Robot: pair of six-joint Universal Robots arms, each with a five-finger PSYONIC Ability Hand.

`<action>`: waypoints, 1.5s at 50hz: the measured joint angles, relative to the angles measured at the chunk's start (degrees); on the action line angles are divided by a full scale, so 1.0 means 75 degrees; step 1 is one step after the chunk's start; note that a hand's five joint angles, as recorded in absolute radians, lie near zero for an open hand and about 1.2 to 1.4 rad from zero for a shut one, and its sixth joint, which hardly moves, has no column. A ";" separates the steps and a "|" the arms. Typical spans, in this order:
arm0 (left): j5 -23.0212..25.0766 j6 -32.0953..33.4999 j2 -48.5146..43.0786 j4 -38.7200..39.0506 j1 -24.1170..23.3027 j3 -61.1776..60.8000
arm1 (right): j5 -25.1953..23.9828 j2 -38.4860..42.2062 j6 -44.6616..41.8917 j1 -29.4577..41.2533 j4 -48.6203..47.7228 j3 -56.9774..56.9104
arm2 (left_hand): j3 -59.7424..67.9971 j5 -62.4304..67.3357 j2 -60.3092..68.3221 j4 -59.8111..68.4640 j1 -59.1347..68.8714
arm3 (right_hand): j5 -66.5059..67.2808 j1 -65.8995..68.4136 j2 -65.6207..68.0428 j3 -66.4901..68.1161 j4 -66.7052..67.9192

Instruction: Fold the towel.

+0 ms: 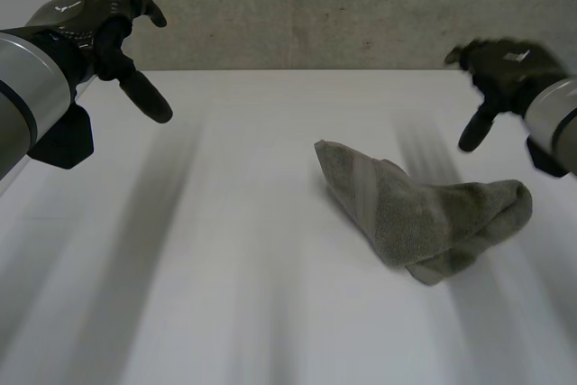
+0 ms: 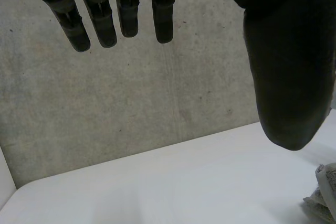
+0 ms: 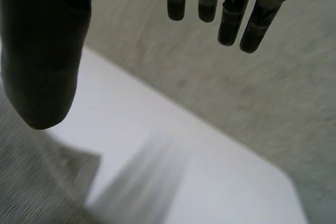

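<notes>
The white table (image 1: pixel 225 304) spans the frame. The grey towel (image 1: pixel 424 214) lies right of centre, folded into a rumpled bundle. Left hand (image 1: pixel 99 24), upper left, and right hand (image 1: pixel 500 69), upper right, hover clear of it, fingers straight and spread, holding nothing.

The left hand (image 2: pixel 286 66) holds nothing. Its fingers (image 2: pixel 105 19) are straight and spread a little, with gaps between them. The thumb is big and dark and stands apart from the fingers. Past the hand is a grey wall (image 2: pixel 131 103). A white table (image 2: pixel 184 182) meets the wall. A small bit of the grey towel (image 2: pixel 326 192) lies on the table near the thumb's tip, not touching it.
</notes>
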 measured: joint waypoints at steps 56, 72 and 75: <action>0.0646 0.1387 -0.1403 -0.0102 -0.0776 -0.0471 | -0.1307 0.0744 0.0218 0.1822 -0.0267 0.0595 | 0.0000 0.0001 0.0000 0.0000 0.0000 | 0.0006 0.0008 0.0032 0.0027 0.0013; 0.0562 0.2193 -0.1878 -0.0872 -0.0947 -0.2333 | -0.1198 0.1539 -0.1142 0.1921 0.0561 0.0912 | 0.0411 0.0678 0.0466 0.0371 0.0432 | 0.2518 0.2458 0.2401 0.2402 0.2316; 0.0436 0.2191 -0.1853 -0.0854 -0.0832 -0.2527 | -0.1199 0.1747 -0.1146 0.1922 0.0609 0.0883 | 0.0668 0.0930 0.0721 0.0633 0.0684 | 0.2746 0.2736 0.2658 0.2636 0.2545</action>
